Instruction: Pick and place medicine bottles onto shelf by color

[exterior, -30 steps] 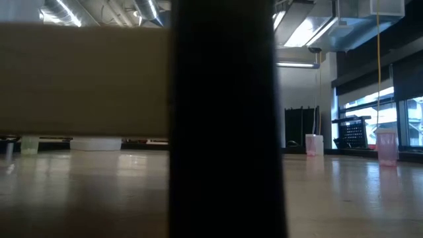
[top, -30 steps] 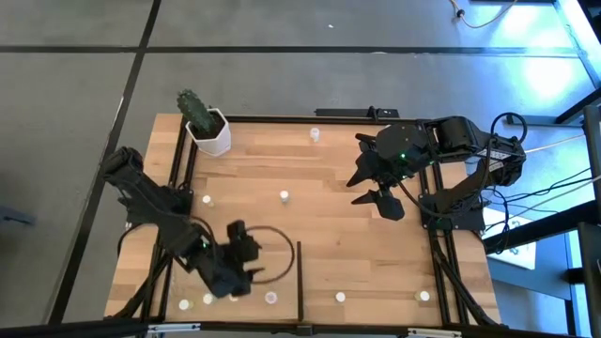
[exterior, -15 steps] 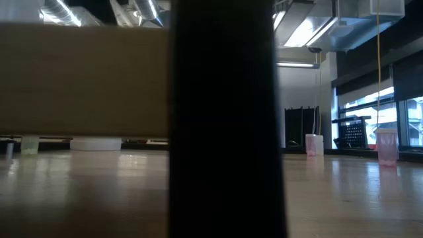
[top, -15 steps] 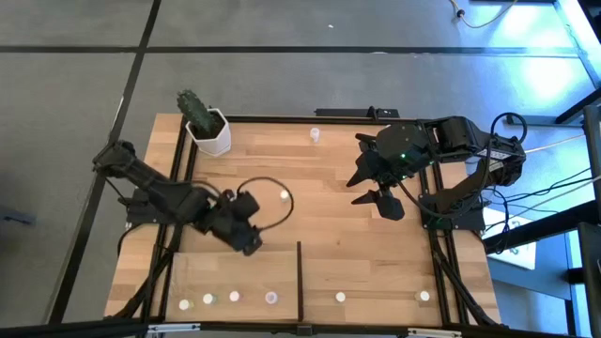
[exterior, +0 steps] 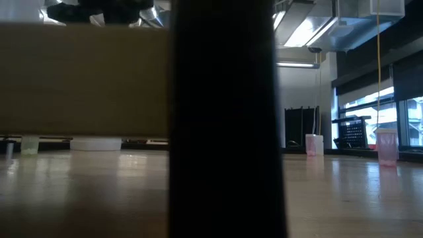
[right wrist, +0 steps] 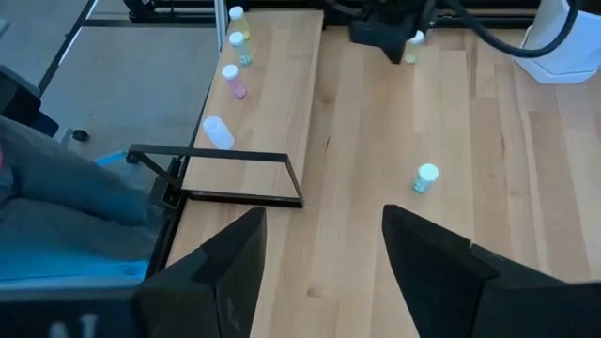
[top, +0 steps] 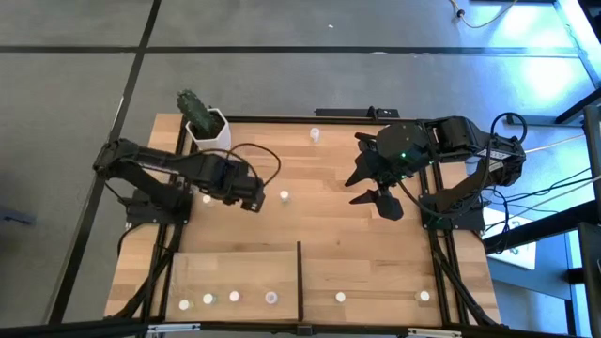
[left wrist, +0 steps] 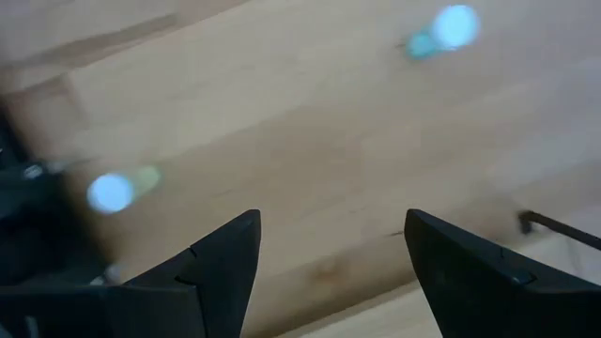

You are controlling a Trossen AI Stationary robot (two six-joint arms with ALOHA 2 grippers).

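Swung up from the shelf (top: 235,272), left gripper (top: 252,201) (jaws open, empty) nears an upright bottle (top: 283,196).

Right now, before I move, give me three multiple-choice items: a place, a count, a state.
1. White hexagonal cactus pot stands: A) table corner, left arm's side B) mid-table C) on the floor.
2. White-capped small bottles on the light-wood shelf left of its black divider: A) one B) four C) eight.
3. Left pincer: A) open, empty B) shut on a bottle C) shut on the pot.
A: high view shows it there. B: four caps in a row. A: fingers apart, only wood between.
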